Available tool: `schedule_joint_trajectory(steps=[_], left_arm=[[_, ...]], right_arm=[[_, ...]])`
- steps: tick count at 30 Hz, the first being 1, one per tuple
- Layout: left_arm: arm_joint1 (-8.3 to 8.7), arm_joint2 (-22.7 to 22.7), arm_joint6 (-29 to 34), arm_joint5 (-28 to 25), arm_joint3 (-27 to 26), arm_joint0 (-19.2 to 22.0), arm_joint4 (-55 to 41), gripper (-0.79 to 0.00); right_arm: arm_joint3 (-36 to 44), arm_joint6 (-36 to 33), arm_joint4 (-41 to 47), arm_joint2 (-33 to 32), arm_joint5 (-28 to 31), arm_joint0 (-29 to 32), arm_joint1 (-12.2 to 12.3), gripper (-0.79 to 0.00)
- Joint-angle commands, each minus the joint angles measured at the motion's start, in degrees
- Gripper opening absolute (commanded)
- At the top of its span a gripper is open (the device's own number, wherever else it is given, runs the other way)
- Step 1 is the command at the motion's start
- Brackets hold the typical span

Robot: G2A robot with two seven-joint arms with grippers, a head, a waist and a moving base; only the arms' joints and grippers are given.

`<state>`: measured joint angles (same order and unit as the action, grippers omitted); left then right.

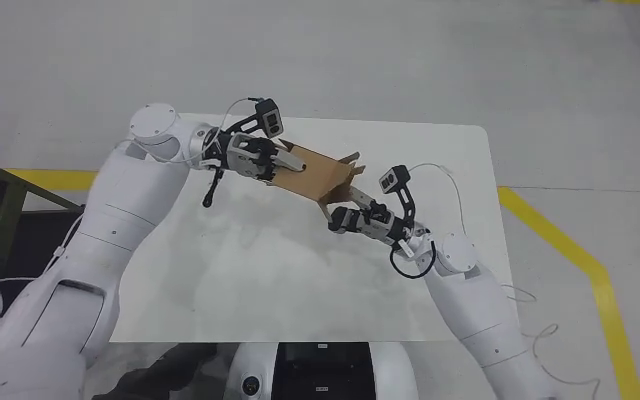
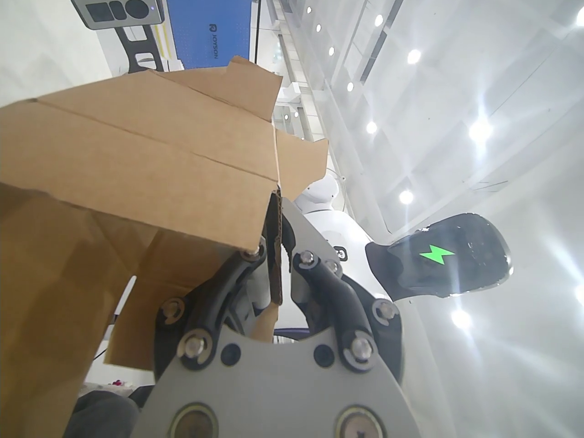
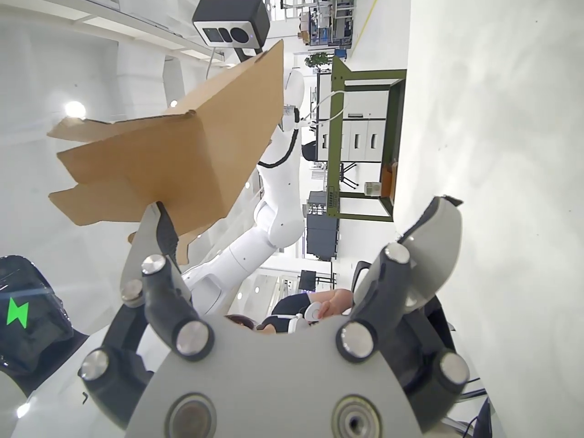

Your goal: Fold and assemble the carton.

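The opened-out brown corrugated-cardboard carton point(image 1: 318, 175) hangs in the air above the white rectangular table point(image 1: 250, 290), not resting on it. Its long axis runs slantwise from the left gripper point(image 2: 276, 248) towards the right gripper point(image 1: 340, 215). The left gripper's jaws are pressed together on a thin edge of cardboard at one end, and it alone appears to carry the weight. At the far end the loose flaps splay outward, unfolded. That end is the one nearer the right arm. The right gripper is spread wide. One finger point(image 3: 153, 230) sits right against the carton's lower edge beside the flaps, while the other is well apart from it with nothing between them. Assembly looks partly done: the body is already opened into a box shape. The coming move likely falls to the right gripper — the flapped end lies just ahead of its open jaws.
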<state>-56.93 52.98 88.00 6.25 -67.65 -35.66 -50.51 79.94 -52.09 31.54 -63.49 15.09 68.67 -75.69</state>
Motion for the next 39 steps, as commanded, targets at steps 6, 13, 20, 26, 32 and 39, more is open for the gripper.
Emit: schedule_joint_trajectory(steps=[6,13,20,26,32,39], left_arm=[[-0.13,-1.90,0.00,-0.46,0.91,0.95,-0.66,-0.785],[-0.07,-2.83,0.00,-0.93,1.58,1.63,-1.30,-0.785],[-0.04,-3.24,0.00,-1.63,2.33,2.13,-0.62,-0.785],[-0.26,-3.63,0.00,-1.57,2.45,2.44,-0.91,-0.785],[-0.59,-4.05,0.00,-1.33,2.49,2.85,-1.57,-0.785],[-0.78,-4.54,0.00,-1.09,2.35,2.99,-1.70,-0.785]], right_arm=[[0.56,0.14,-0.70,1.26,-0.49,-0.51,-0.12,0.000],[0.58,0.30,-1.14,2.40,-0.55,-0.93,-0.26,0.000],[0.85,0.30,-1.61,3.22,-0.65,-1.06,-0.31,0.000],[0.55,0.56,-1.69,4.05,-0.88,-1.71,-0.47,0.000],[0.34,1.07,-1.94,4.77,-1.00,-2.33,-0.62,0.000],[0.19,1.87,-1.87,5.25,-1.09,-3.07,-0.80,0.000]])
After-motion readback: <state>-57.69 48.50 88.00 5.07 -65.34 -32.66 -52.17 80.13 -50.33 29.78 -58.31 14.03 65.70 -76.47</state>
